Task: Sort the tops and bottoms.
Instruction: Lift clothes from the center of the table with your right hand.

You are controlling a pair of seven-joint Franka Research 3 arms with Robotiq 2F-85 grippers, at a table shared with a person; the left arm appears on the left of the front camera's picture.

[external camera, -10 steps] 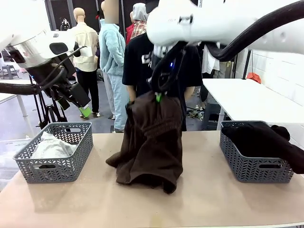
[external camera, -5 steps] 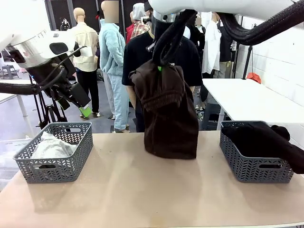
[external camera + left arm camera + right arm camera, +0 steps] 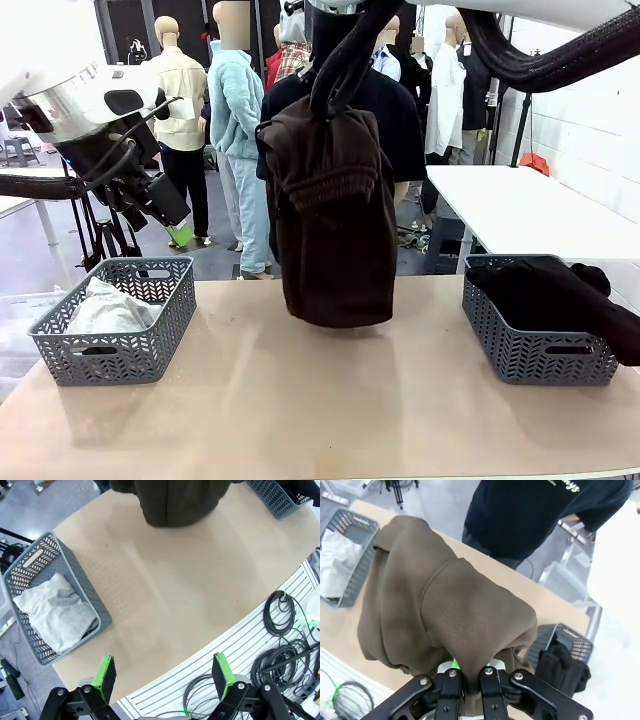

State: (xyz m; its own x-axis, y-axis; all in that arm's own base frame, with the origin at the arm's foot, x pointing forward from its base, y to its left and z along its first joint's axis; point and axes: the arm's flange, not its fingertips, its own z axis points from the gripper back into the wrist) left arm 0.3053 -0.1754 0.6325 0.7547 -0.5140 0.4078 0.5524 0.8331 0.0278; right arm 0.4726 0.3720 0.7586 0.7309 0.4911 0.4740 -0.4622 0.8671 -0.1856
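Hanging from my right gripper (image 3: 470, 676), the dark brown fleece piece (image 3: 332, 215) is clear of the counter (image 3: 320, 400), its lower edge above the middle of the pale, matte surface. I see the jaws clamped on a bunched fold of the fleece in the right wrist view; the fabric is napped and thick, draping in heavy rounded folds, with a ribbed gathered band showing across its upper part in the front view.

At 9 o'clock on the counter stands a grey plastic lattice basket (image 3: 150, 345), rectangular with a herringbone cut-out wall and slot handles. In it lies the pale grey-white garment (image 3: 105, 310), a soft crumpled bundle filling most of the basket floor.

At 3 o'clock stands a second grey lattice basket (image 3: 530, 350) of the same pattern. Black garments (image 3: 560, 290) are heaped in it, one spilling over its right rim.

My left gripper (image 3: 165, 672) hovers above the near left part of the counter; its jaws stand wide apart, green pads (image 3: 105, 672) bare, nothing between them.

A person in a black T-shirt (image 3: 540, 515) stands at 12 o'clock behind the counter.
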